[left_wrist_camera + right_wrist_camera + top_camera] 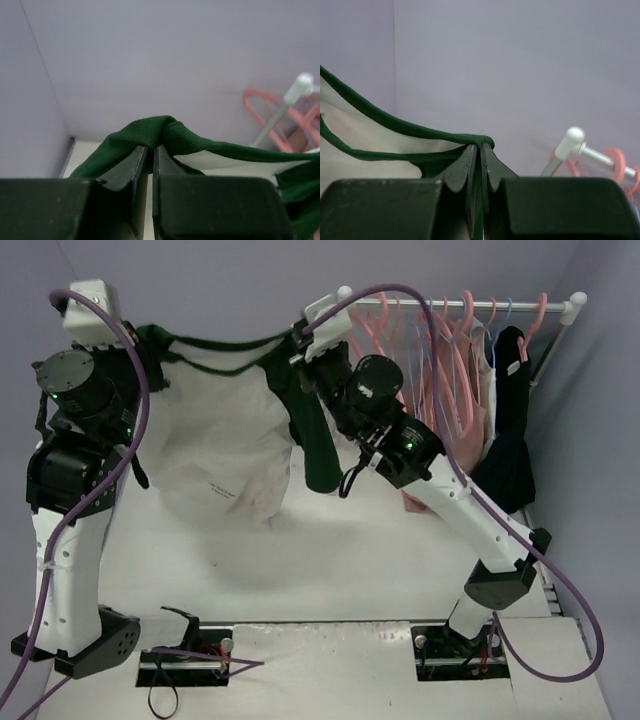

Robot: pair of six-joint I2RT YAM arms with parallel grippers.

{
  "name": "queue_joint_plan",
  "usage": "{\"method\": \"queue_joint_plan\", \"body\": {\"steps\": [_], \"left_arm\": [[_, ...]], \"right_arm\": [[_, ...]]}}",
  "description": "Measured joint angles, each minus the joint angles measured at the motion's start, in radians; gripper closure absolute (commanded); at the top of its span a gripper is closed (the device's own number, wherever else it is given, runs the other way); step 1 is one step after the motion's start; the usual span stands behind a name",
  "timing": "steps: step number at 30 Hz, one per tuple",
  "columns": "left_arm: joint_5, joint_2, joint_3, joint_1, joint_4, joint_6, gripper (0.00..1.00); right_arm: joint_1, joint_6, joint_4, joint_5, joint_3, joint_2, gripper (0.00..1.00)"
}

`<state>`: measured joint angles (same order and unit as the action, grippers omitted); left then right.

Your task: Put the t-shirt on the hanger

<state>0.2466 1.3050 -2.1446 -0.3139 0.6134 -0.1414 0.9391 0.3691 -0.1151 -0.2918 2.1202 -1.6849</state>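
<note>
from above, the t-shirt (220, 445) hangs stretched left to right between the left gripper (148, 337) and the right gripper (300, 340); a pink hanger (462, 340) on the rail (520, 303) is just right of the right arm, the nearer one. in the left wrist view the jaws are clenched on a green fold, with open room ahead. in the right wrist view the jaws pinch the green trim (420, 131), the rail end near at right.

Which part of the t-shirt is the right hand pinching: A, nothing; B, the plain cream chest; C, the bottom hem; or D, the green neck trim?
D: the right wrist view shows the right hand shut on the thin green trim band of the t-shirt, with cream cloth hanging below it.
</note>
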Motion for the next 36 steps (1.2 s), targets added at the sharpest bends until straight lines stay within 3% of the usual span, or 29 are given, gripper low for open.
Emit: {"method": "queue_joint_plan", "body": {"steps": [3,9,15,21,24,25,28,30,32,36], "left_arm": [[-0.024,-0.099,0.232,0.001,-0.043,-0.029,1.00],[-0.038,-0.308,0.846,0.002,-0.090,-0.148,1.00],[-0.097,-0.340,1.235,0.001,-0.078,-0.269,1.00],[-0.172,-0.369,1.338,-0.005,-0.087,-0.366,1.00],[-0.193,-0.362,1.344,-0.017,-0.101,-0.399,1.00],[-0.197,-0.355,1.344,-0.022,-0.107,-0.407,1.00],[-0.205,-0.327,1.340,-0.029,-0.116,-0.418,1.00],[-0.206,-0.304,1.319,-0.029,-0.115,-0.416,1.00],[-0.205,-0.281,1.280,-0.029,-0.114,-0.406,1.00],[-0.209,-0.253,1.207,-0.029,-0.118,-0.360,1.00]], "right_arm": [[-0.003,-0.011,-0.010,0.003,-0.196,0.057,1.00],[-0.017,-0.159,-0.007,-0.002,-0.692,0.123,1.00],[-0.031,-0.342,-0.009,0.016,-1.086,0.120,1.00],[-0.029,-0.488,-0.113,0.065,-1.239,0.123,1.00],[-0.028,-0.530,-0.143,0.073,-1.275,0.123,0.92],[-0.028,-0.536,-0.147,0.073,-1.279,0.123,0.85],[-0.029,-0.536,-0.156,0.074,-1.280,0.128,0.41],[-0.029,-0.509,-0.128,0.074,-1.266,0.146,0.24],[-0.029,-0.474,-0.071,0.071,-1.213,0.169,0.22],[-0.039,-0.371,0.004,0.061,-1.038,0.236,0.30]]}}
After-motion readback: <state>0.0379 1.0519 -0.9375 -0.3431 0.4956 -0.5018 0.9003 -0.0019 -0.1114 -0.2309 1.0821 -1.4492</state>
